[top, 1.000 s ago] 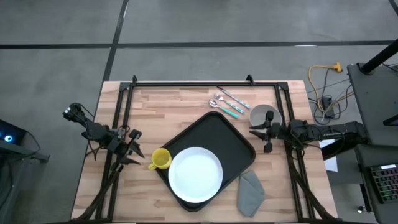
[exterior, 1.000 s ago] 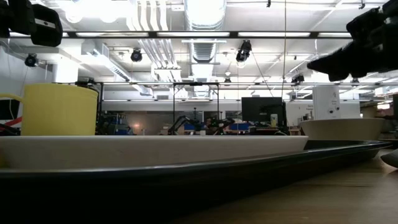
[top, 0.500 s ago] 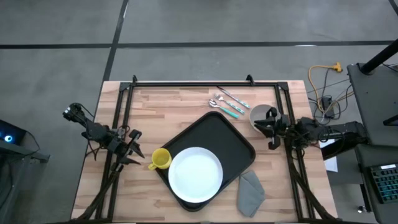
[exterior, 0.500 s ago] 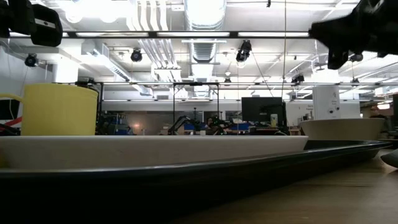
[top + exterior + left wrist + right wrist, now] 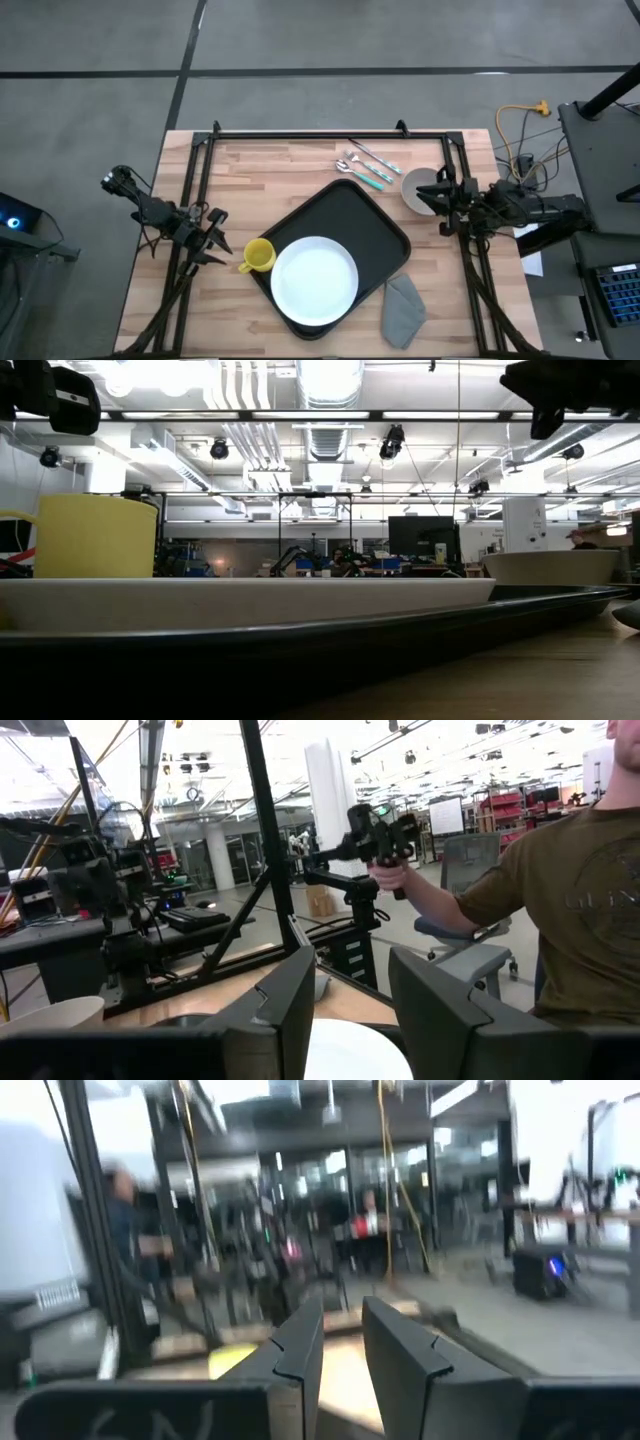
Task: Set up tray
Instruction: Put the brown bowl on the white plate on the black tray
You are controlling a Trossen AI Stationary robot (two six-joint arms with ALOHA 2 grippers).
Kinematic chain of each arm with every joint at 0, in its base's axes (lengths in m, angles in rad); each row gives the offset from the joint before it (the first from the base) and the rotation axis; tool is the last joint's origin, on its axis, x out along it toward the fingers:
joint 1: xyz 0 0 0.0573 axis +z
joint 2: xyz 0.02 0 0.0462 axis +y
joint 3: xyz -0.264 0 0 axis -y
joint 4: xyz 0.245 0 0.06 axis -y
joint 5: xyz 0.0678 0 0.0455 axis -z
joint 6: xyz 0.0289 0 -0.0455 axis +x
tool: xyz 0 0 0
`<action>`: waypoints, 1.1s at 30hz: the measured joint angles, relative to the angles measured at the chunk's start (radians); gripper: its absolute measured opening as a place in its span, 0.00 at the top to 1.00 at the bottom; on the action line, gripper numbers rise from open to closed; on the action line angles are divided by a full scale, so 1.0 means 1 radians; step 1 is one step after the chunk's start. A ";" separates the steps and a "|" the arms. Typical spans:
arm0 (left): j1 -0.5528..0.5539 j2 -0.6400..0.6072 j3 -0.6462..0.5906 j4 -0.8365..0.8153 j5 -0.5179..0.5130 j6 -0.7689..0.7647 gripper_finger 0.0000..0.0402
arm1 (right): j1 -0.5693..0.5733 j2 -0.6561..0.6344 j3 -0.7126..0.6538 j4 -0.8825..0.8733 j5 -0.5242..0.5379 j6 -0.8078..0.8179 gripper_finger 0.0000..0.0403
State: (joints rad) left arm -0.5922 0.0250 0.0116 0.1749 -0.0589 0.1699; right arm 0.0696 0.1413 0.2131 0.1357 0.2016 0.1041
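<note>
The black tray [image 5: 372,222] lies slantwise mid-table with the round white plate [image 5: 314,280] on its near part. A yellow mug [image 5: 258,256] stands on the table against the tray's left rim. My left gripper [image 5: 222,238] is open and hovers left of the mug; its wrist view [image 5: 352,965] looks over the plate. My right gripper [image 5: 432,205] is open and raised at the right side of a grey bowl [image 5: 414,188], touching nothing. It shows high at the low view's top right [image 5: 560,385]. The right wrist view [image 5: 343,1315] is blurred.
Cutlery with teal handles [image 5: 366,166] lies beyond the tray's far corner. A folded grey cloth [image 5: 403,305] lies by the near right edge. Black frame rails [image 5: 195,190] run along the table's left, far and right sides. A person [image 5: 540,910] stands in the room beyond, holding a hand-held device.
My right gripper has drawn back toward the table's right edge and risen, moving from the tray's right corner to the bowl's right side. The tray, plate, mug and bowl have stayed in place.
</note>
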 joint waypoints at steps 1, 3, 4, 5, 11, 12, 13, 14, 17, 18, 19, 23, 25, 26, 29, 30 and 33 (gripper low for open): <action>0.000 0.000 0.000 0.000 0.000 0.000 0.71 | 0.000 0.000 0.042 -0.093 0.000 -0.006 0.83; 0.000 0.000 0.000 0.000 0.000 0.000 0.71 | 0.000 0.013 0.117 -0.247 0.007 0.012 0.83; 0.000 0.000 0.000 0.000 0.000 0.000 0.71 | 0.000 0.021 0.151 -0.314 0.008 0.043 0.83; 0.000 0.000 0.000 0.000 0.000 0.000 0.71 | 0.000 0.030 0.182 -0.375 0.008 0.081 0.83; 0.000 0.000 0.000 0.000 0.000 0.000 0.71 | 0.000 0.118 0.314 -0.576 0.008 0.205 0.83; 0.000 0.000 0.000 0.000 0.000 0.000 0.71 | 0.000 0.136 0.333 -0.594 0.008 0.212 0.83; 0.000 0.000 0.000 0.000 0.000 0.000 0.71 | 0.000 0.157 0.349 -0.615 0.008 0.222 0.83; 0.000 0.000 0.000 0.000 0.000 0.000 0.71 | 0.000 0.179 0.367 -0.636 0.007 0.233 0.83; 0.000 0.000 0.000 0.000 0.000 0.000 0.71 | 0.000 0.255 0.422 -0.697 0.000 0.244 0.83; 0.000 0.000 0.000 0.000 0.000 0.000 0.71 | 0.000 0.282 0.440 -0.724 -0.001 0.244 0.83; 0.000 0.000 0.000 0.000 0.000 0.000 0.71 | 0.000 0.310 0.461 -0.749 -0.001 0.244 0.83; 0.000 0.000 0.000 0.000 0.000 0.000 0.71 | 0.000 0.432 0.550 -0.869 -0.001 0.244 0.83; 0.000 0.000 0.000 0.000 0.000 0.000 0.71 | 0.000 0.487 0.596 -0.944 -0.001 0.244 0.83; 0.000 0.000 0.000 0.000 0.000 0.000 0.71 | 0.000 0.517 0.618 -0.986 0.000 0.244 0.83; 0.000 0.000 0.000 0.000 0.000 0.000 0.71 | 0.000 0.603 0.681 -1.124 0.002 0.250 0.83; 0.000 0.000 0.000 0.000 0.000 0.000 0.71 | 0.000 0.631 0.700 -1.175 0.005 0.262 0.83; 0.000 0.000 0.000 0.000 0.000 0.000 0.71 | 0.000 0.707 0.749 -1.326 0.008 0.320 0.83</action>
State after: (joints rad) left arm -0.5923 0.0254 0.0113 0.1753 -0.0589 0.1699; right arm 0.0696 0.8479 0.9616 -1.1905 0.2096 0.4240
